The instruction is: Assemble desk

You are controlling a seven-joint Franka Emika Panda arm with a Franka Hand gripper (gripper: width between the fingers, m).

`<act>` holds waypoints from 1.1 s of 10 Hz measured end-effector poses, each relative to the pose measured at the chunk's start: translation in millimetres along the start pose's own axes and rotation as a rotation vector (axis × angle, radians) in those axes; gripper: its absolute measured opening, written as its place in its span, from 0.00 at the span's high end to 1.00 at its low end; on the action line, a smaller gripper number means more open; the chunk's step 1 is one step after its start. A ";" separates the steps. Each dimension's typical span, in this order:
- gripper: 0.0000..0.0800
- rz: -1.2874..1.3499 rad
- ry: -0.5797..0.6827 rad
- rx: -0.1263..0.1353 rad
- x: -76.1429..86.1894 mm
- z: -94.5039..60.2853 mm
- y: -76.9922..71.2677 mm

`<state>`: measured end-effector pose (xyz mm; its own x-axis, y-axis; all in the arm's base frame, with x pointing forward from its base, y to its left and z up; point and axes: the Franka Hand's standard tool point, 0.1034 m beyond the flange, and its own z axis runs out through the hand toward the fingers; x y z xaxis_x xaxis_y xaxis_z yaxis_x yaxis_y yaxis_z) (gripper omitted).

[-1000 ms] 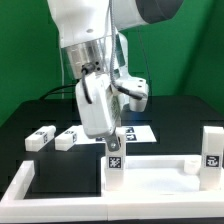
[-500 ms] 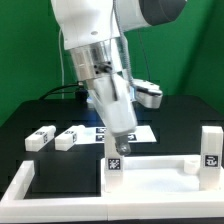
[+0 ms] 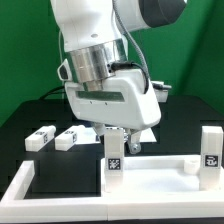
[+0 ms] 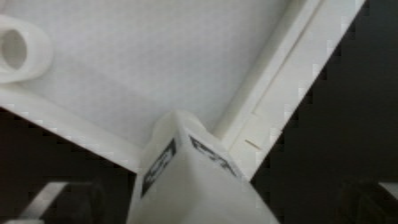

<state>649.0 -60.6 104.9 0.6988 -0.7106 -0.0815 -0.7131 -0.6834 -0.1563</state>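
Exterior view first. A black table [image 3: 60, 180] is set before a green backdrop [image 3: 25, 60] and is edged at the near corner by a white border strip [image 3: 18, 182]. The marker board [image 3: 142, 131] is glimpsed lying flat behind the arm.

The white tabletop [image 3: 150, 195] is laid rim-up at the near side of the table. A corner leg [image 3: 113, 162] is stood upright at its end on the exterior view's left, with the tag turned to the camera. A second upright leg [image 3: 211, 148] is seen at the right end. Further left, one loose leg [image 3: 40, 136] and another loose leg [image 3: 68, 138] are laid on the black surface, side by side.

The gripper [image 3: 118, 140] is held directly over the corner leg, pointing down.

Now the wrist view. The tabletop's pale inner face [image 4: 160, 80] and a round socket [image 4: 18, 45] are shown, with black table beyond the rim. The corner leg [image 4: 192, 175] is seen end-on. The fingers [image 4: 45, 200] are spread wide to either side of it, and no contact is seen.
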 end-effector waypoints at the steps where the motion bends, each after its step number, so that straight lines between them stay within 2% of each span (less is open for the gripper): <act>1: 0.19 -0.205 -0.005 -0.045 -1.1 -0.1 2.9; 2: 0.19 -0.245 -0.007 -0.051 -1.1 1.4 4.4; 3: 0.35 -0.219 -0.005 -0.051 -0.8 1.2 4.4; 4: 0.35 -0.218 -0.005 -0.051 -0.7 1.2 4.6; 5: 0.52 -0.210 -0.005 -0.051 -0.7 1.2 4.5; 6: 0.64 -0.133 -0.002 -0.052 -0.3 1.2 5.2; 9: 0.64 0.073 0.003 -0.050 -0.6 1.3 4.7; 11: 0.64 0.389 0.012 -0.040 1.5 -1.3 2.6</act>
<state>648.2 -63.8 105.7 0.3757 -0.9195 -0.1158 -0.9263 -0.3687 -0.0777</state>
